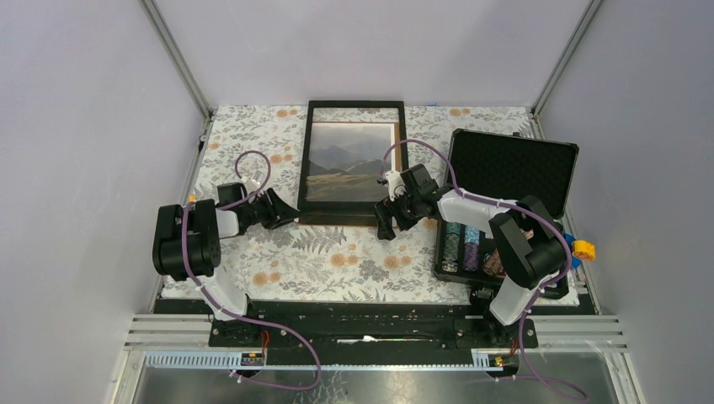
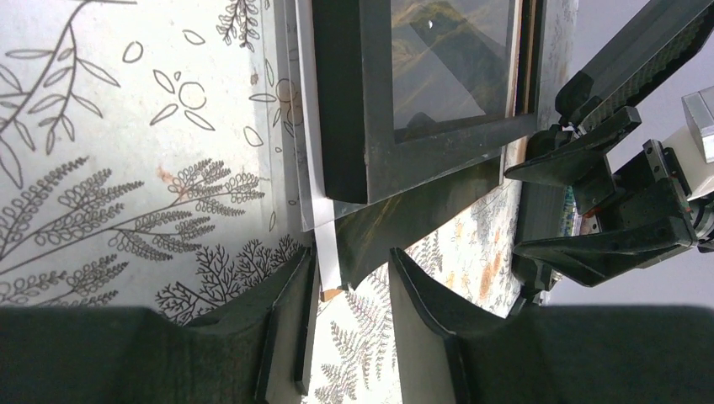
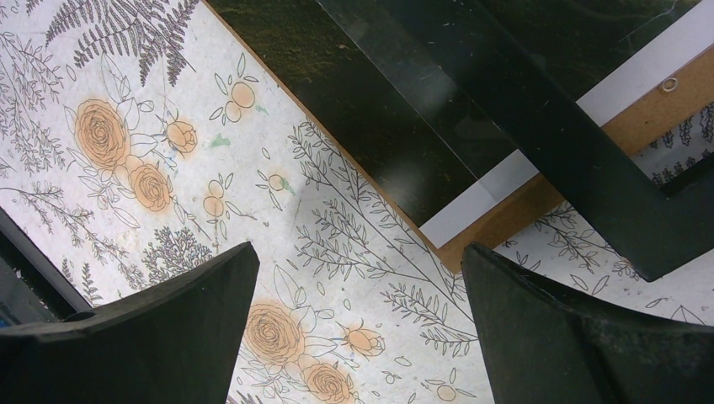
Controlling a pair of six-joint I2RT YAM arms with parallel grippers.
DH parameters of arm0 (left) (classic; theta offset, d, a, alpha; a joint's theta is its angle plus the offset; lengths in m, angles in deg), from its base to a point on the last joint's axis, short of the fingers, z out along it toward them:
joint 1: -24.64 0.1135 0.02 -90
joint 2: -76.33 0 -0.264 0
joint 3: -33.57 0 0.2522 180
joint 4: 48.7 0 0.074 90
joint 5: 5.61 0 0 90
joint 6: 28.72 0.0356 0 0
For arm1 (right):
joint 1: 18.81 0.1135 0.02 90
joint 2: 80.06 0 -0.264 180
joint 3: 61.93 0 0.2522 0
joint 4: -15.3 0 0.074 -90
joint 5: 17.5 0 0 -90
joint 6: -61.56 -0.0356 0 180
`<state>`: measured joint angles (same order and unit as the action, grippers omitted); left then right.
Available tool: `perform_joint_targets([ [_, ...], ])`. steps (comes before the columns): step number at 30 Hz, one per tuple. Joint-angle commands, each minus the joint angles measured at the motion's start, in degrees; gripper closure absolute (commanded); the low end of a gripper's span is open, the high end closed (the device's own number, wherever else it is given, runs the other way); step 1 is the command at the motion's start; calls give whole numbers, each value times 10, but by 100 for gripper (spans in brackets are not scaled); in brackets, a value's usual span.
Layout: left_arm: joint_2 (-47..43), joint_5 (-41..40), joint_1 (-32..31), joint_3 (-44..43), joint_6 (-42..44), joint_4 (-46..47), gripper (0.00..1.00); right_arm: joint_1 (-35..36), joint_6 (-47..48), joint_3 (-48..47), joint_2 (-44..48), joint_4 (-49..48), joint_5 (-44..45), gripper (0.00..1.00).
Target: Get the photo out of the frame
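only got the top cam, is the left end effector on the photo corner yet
Observer: The left end effector straddles the photo corner, jaws apart, one on either side of it.
Operator: is the photo clear of the frame there
Observer: No. The frame lies over it, and only the photo's front edge sticks out.
Operator: and the right side
Observer: The right end effector is wide open over the cloth, holding nothing, beside the corner of the brown board under the photo.

Floral tbl (image 1: 337, 261) carries frame (image 1: 354, 107) & open chip case (image 1: 514, 164).
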<state>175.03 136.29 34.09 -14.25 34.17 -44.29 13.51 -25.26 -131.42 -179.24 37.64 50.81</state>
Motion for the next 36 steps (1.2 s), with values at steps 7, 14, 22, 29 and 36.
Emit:
perform_joint_targets([
  [7, -37, 36, -4, 19, 2, -8, 71, 14, -3, -1, -20, 35, -15, 2],
  [14, -62, 37, -3, 22, 8, -18, 77, 14, -3, -2, -22, 34, -16, 2],
  [22, -98, 30, -4, 20, 31, -53, 76, 14, -3, -3, -25, 34, -17, 2],
  [29, -87, 25, -4, 17, 38, -58, 75, 14, -4, -3, -24, 34, -18, 2],
  [36, -51, 8, -5, 9, 42, -72, 65, 14, -4, -3, -25, 35, -18, 2],
])
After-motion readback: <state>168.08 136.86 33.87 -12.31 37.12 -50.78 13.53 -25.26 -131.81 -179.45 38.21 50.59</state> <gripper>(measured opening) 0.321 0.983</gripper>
